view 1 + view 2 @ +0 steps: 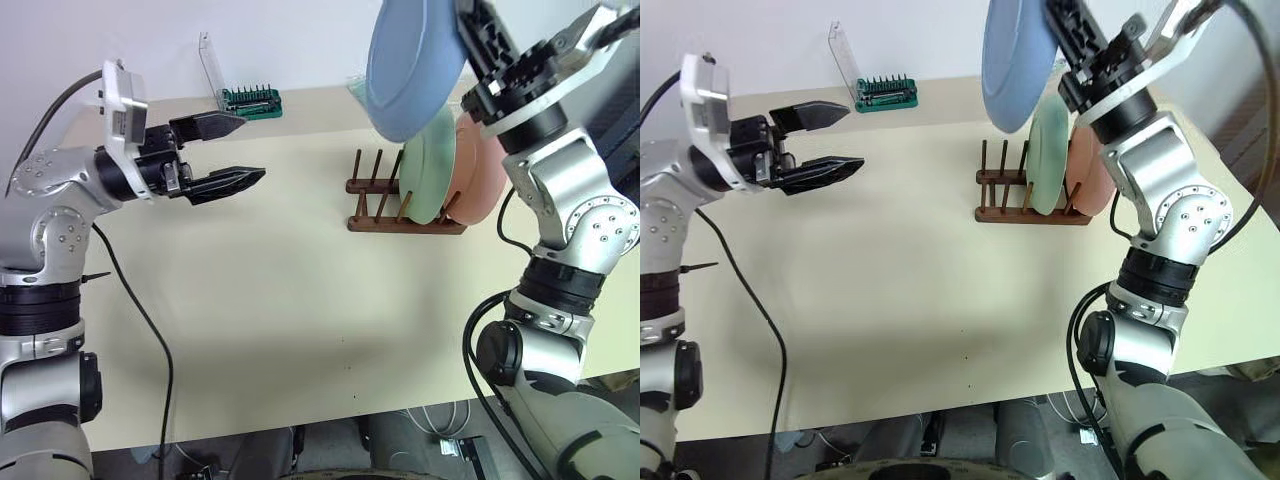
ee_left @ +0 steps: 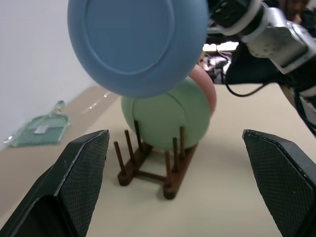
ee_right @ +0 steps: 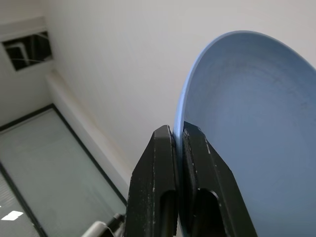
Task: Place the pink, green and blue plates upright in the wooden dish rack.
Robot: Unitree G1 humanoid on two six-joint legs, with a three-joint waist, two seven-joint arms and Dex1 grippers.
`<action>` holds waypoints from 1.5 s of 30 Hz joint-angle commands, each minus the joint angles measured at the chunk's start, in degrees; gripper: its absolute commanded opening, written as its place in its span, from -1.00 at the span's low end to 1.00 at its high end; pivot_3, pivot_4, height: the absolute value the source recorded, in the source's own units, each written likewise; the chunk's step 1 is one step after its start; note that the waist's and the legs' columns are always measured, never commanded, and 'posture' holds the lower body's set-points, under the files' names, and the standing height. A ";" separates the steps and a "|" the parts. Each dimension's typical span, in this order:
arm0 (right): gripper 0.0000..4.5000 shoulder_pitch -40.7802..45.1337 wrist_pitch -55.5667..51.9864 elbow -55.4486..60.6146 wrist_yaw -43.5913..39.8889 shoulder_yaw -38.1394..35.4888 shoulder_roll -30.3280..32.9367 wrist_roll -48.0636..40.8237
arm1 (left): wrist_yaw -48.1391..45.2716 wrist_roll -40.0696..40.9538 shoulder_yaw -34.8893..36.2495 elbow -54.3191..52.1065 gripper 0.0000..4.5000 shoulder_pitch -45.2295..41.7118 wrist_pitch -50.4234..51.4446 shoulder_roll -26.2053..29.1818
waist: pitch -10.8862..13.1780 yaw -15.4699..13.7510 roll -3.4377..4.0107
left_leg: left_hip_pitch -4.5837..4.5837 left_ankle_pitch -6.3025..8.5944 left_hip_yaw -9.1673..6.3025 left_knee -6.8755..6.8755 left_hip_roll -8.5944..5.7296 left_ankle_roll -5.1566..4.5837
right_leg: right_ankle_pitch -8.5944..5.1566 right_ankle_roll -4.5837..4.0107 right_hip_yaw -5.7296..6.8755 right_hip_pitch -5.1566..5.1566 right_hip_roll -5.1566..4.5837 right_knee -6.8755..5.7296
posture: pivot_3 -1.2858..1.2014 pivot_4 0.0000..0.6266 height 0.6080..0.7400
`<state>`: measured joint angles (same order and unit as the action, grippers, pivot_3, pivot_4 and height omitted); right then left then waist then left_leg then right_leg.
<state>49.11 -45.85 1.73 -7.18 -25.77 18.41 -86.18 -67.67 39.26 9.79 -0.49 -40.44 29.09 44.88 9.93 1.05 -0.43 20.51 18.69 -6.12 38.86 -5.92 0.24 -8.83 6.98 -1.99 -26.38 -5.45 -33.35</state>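
Three plates total: the green plate [image 1: 430,165] and pink plate [image 1: 482,170] stand upright in the wooden dish rack [image 1: 385,205], and the blue plate [image 1: 410,65] hangs above it, rim pinched by the right gripper [image 3: 177,148]. Left gripper [image 1: 232,152] is empty, fingers spread, well off to the side.
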 commanded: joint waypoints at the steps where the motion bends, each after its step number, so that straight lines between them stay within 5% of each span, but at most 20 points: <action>1: -1.00 -0.45 0.78 0.01 -1.53 -0.06 0.80 0.23 | -2.25 1.65 0.60 -0.97 0.97 0.54 1.39 0.94 | 0.00 0.03 0.00 | 0.00 0.00 0.00 0.00 0.00 0.00 | 0.00 0.00 0.00 0.00 0.00 0.00 | 0.03 -0.52 0.93; 35: -1.00 -8.77 0.74 -0.71 -5.26 3.99 -2.20 9.44 | -0.21 2.29 0.66 -5.28 0.97 0.98 4.17 -0.07 | 0.00 -0.01 0.00 | 0.01 0.01 0.00 0.01 0.01 -0.01 | 0.00 0.00 0.00 -0.01 0.00 0.02 | 0.03 -0.52 0.93; 39: -0.34 -8.57 0.74 -0.24 -6.01 4.31 -2.11 9.75 | 0.06 2.17 0.41 -5.19 1.00 0.62 4.39 -0.16 | 0.00 0.01 0.00 | 0.01 0.00 0.00 0.01 0.01 -0.01 | 0.00 0.00 0.00 -0.01 0.00 0.01 | 0.03 -0.52 0.93; 45: 0.99 -8.32 1.76 0.16 -7.06 5.06 -1.35 12.54 | 0.39 2.57 0.56 -5.18 1.00 0.15 4.93 -0.35 | 0.00 0.00 0.00 | 0.00 0.00 0.00 0.01 0.01 0.00 | 0.00 0.00 0.00 -0.01 0.01 0.01 | 0.03 -0.52 0.93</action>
<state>39.71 -45.32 -1.04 -13.14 -20.59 16.47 -74.53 -67.39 40.77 9.79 -4.68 -39.00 33.75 44.35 9.93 1.05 -0.44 20.51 18.69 -6.12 38.87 -5.91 0.23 -8.83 6.98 -1.99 -26.39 -5.45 -33.34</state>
